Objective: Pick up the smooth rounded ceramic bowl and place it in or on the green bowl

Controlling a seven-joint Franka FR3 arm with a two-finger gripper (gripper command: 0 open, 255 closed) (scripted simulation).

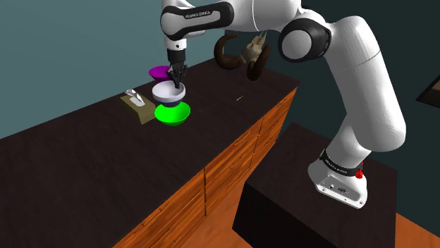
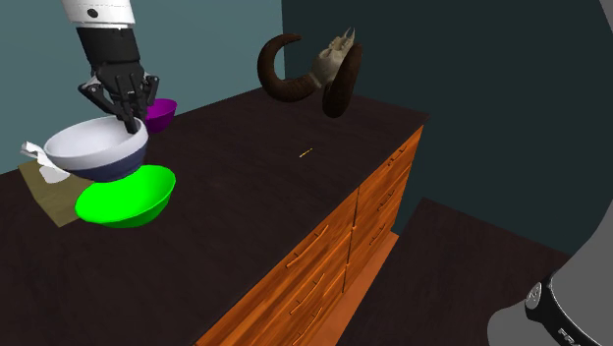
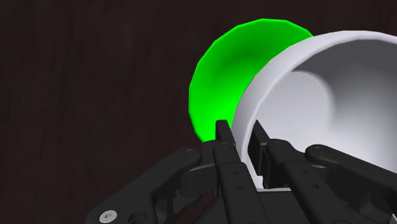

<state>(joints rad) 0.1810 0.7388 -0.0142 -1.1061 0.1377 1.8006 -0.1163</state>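
Gripper (image 2: 130,122) pinching white bowl (image 2: 90,146) by rim over green bowl (image 2: 128,198) | dark countertop (image 2: 246,201) | orange drawers (image 2: 329,258) | teal walls (image 2: 211,44)

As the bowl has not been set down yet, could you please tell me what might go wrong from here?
1. The fingers pinch the white bowl at one side of its rim only, so it may swing or slip out early.
2. It hangs off-centre over the green bowl, toward the second exterior view's left; released here, it could catch that rim and tip out onto the table.
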